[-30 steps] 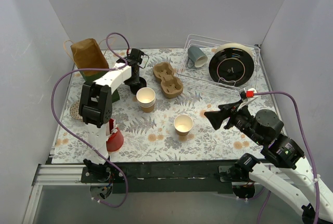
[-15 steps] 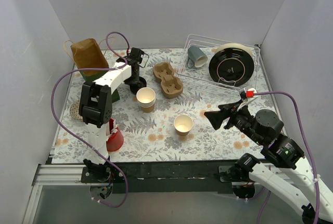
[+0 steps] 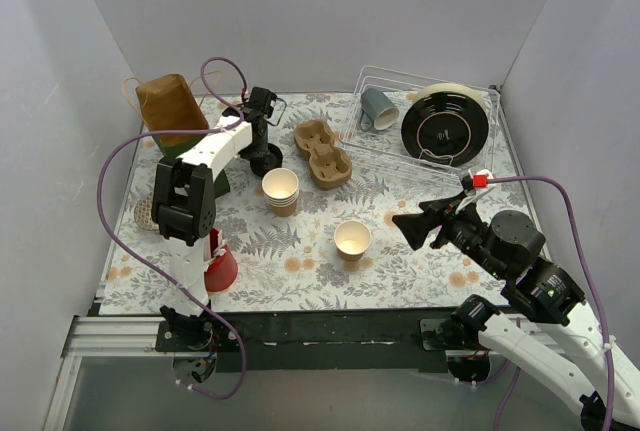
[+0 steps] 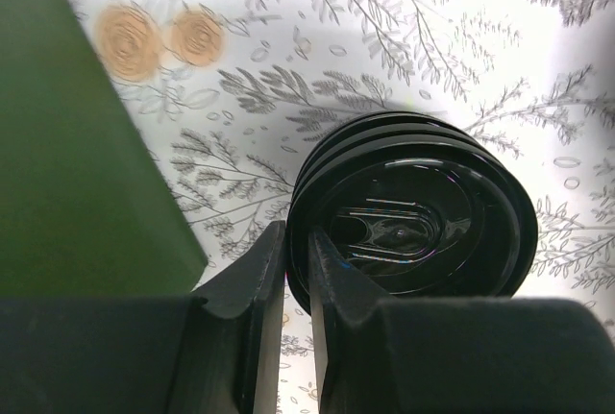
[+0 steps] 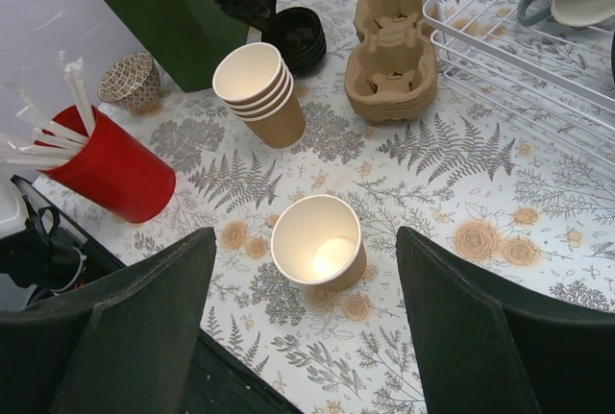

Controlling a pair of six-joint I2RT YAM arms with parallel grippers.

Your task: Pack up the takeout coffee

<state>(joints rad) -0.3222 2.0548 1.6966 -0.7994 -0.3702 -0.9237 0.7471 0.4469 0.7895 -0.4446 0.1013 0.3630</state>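
so, top view: left hand [image 3: 261,144] is left of centre toward the back of the table [image 3: 300,273], down on the lid stack [image 3: 267,161], just beside a green box [image 3: 218,179]. cup stack [image 3: 281,191] & carrier [image 3: 322,153] sit mid-table. one loose cup [image 3: 352,241] stands nearer, w/ the right hand [image 3: 405,230] close by, not touching it.

left wrist: fingers [image 4: 252,270] nearly together, nipping the rim of the top lid [image 4: 404,231]. can't tell if it's off the stack. to do this well i'd lift straight up & slow so only one lid comes, keep it level, check nothing clings under it.

right wrist: right hand wide, holding nothing. the loose cup shows below & between its fingers, upright, white inside, no lid. prob best to steady that cup before a lid gets pressed on, and centre the lid over the rim first.
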